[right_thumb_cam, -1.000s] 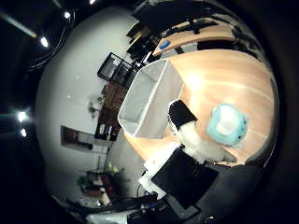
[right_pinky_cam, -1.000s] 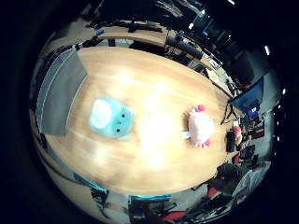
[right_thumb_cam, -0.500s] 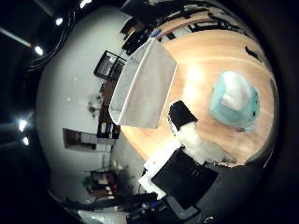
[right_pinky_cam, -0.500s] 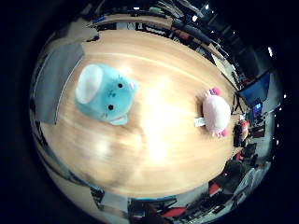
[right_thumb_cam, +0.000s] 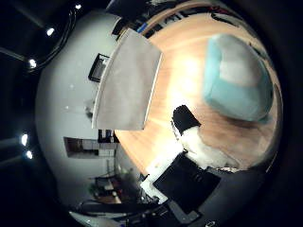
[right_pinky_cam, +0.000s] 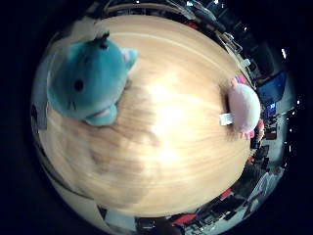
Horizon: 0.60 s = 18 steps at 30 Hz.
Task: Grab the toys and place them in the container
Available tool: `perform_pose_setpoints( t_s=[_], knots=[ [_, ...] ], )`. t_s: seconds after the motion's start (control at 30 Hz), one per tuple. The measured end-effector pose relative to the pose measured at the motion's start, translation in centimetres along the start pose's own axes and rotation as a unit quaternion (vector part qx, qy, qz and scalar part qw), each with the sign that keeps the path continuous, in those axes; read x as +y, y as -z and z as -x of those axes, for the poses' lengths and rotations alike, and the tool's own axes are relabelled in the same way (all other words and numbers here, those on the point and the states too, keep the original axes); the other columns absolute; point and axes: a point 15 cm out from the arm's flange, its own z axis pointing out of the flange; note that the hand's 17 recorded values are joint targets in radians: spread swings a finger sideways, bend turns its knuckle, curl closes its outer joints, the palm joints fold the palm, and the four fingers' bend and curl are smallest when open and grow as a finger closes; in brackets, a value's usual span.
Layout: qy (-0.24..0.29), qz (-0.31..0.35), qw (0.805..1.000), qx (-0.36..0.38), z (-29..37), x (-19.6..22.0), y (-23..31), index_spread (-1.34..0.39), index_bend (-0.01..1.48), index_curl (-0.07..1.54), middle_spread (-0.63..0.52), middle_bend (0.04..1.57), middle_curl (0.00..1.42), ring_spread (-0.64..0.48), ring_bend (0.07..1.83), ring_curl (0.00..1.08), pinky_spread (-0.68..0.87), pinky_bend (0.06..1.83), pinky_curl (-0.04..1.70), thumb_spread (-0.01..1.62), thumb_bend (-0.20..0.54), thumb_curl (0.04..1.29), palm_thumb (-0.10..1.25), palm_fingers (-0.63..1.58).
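A teal plush toy [right_pinky_cam: 88,78] lies on the wooden table [right_pinky_cam: 166,147] and looms large in the right little finger side palm view, close under the palm. It also shows large in the right thumb side palm view [right_thumb_cam: 237,76]. A pink and white plush toy [right_pinky_cam: 243,106] lies further off on the same table. The grey rectangular container [right_thumb_cam: 128,80] stands on the table beside the teal toy. My hand [right_thumb_cam: 189,142] shows one white finger with a black tip, relaxed, above the table and away from the teal toy.
The table edge [right_pinky_cam: 147,204] runs near the shadow of my hand. Chairs and desks [right_pinky_cam: 262,93] stand around the table beyond the pink toy. Shelving [right_thumb_cam: 90,151] stands by the wall past the container.
Both views have closed in on the teal toy, which has grown much larger: the palm has come down nearer to it. The toys and container have not moved.
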Motion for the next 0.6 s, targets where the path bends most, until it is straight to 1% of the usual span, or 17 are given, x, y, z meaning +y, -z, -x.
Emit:
perform_pose_setpoints(
  t_s=[0.07,0.17,0.2,0.27,0.3,0.33,0.37,0.4,0.43,0.47,0.5,0.6],
  knots=[
    [-0.003,0.007,1.000,0.000,-0.5,0.0,-0.9,-0.62,0.22,0.31,-0.39,0.33,0.36,-0.36,0.93,0.20,-0.01,1.14,-0.02,0.97,-0.014,0.42,0.55,0.43],
    [-0.004,0.009,1.000,0.003,-1.0,0.0,-1.5,-0.62,0.23,0.32,-0.44,0.39,0.38,-0.40,0.96,0.20,-0.06,1.10,-0.02,0.97,-0.007,0.43,0.60,0.57],
    [-0.005,0.010,1.000,0.003,-1.1,0.0,-1.7,-0.62,0.22,0.32,-0.46,0.43,0.39,-0.41,1.00,0.22,-0.12,1.12,-0.01,0.97,-0.003,0.44,0.62,0.70],
    [-0.004,0.013,1.000,0.002,-1.2,0.1,-2.0,-0.62,0.23,0.34,-0.49,0.51,0.43,-0.42,1.08,0.26,-0.33,1.23,0.05,0.98,0.017,0.47,0.70,1.05],
    [-0.001,0.015,1.000,0.000,-1.3,0.1,-2.1,-0.62,0.23,0.34,-0.50,0.51,0.43,-0.42,1.07,0.25,-0.37,1.24,0.05,0.98,0.021,0.48,0.72,1.09],
    [0.001,0.017,1.000,-0.001,-1.4,0.1,-2.3,-0.62,0.28,0.37,-0.50,0.54,0.46,-0.40,1.09,0.28,-0.42,1.26,0.08,0.98,0.034,0.50,0.76,1.18],
    [0.001,0.016,1.000,-0.002,-1.6,0.0,-2.3,-0.62,0.30,0.39,-0.50,0.57,0.48,-0.39,1.10,0.30,-0.43,1.26,0.10,0.98,0.039,0.50,0.78,1.21],
    [0.004,0.016,1.000,-0.003,-1.7,0.1,-2.3,-0.62,0.38,0.44,-0.50,0.62,0.51,-0.38,1.13,0.32,-0.42,1.30,0.13,0.99,0.067,0.53,0.84,1.27],
    [0.006,0.013,1.000,-0.005,-1.9,0.1,-2.3,-0.62,0.41,0.46,-0.50,0.64,0.53,-0.37,1.15,0.34,-0.41,1.32,0.15,1.00,0.082,0.54,0.87,1.28],
    [0.006,0.007,1.000,-0.009,-2.2,0.0,-2.2,-0.62,0.50,0.51,-0.50,0.70,0.57,-0.36,1.18,0.36,-0.39,1.38,0.18,1.00,0.101,0.56,0.91,1.27],
    [0.004,-0.002,1.000,-0.016,-2.2,-0.2,-2.0,-0.63,0.53,0.53,-0.50,0.71,0.59,-0.35,1.19,0.37,-0.38,1.39,0.19,1.01,0.104,0.57,0.92,1.26],
    [0.003,-0.033,0.998,-0.045,-1.5,-1.3,-1.8,-0.61,0.71,0.65,-0.50,0.84,0.68,-0.33,1.26,0.42,-0.32,1.47,0.25,1.00,0.130,0.62,1.00,1.23]
  ],
)
